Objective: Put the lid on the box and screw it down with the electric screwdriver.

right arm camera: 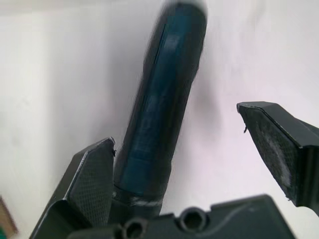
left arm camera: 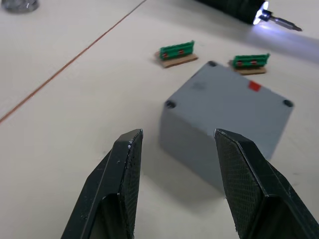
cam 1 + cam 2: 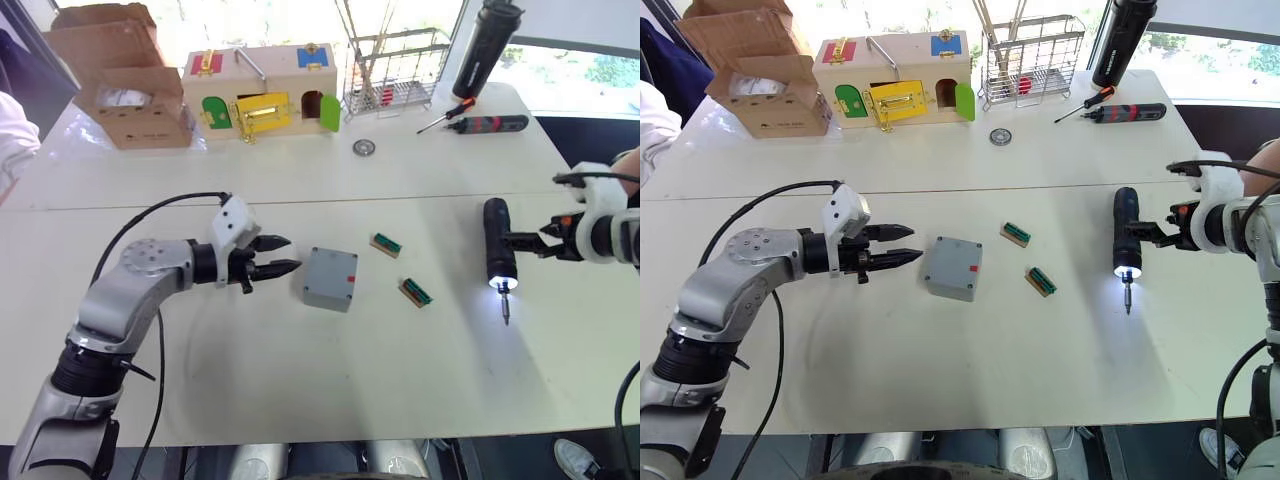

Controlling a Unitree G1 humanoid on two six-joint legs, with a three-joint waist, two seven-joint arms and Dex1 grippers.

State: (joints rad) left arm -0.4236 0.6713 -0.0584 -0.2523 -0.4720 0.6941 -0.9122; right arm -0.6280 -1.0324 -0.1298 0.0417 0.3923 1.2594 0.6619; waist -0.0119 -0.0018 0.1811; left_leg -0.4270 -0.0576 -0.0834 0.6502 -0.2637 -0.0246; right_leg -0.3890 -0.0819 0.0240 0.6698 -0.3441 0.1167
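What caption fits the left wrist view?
Open left tool faces the lidded box, apart from it.

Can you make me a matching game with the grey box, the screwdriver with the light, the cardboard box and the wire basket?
Things:
1. grey box
2. electric screwdriver
3. cardboard box
4. wire basket

Places or states:
A. at the far left end of the table, flaps open
B. lying by the right gripper, tip lit
C. just in front of the left gripper, lid on top
D. at the back, right of the colourful wooden box

Pairs: 1-C, 2-B, 3-A, 4-D
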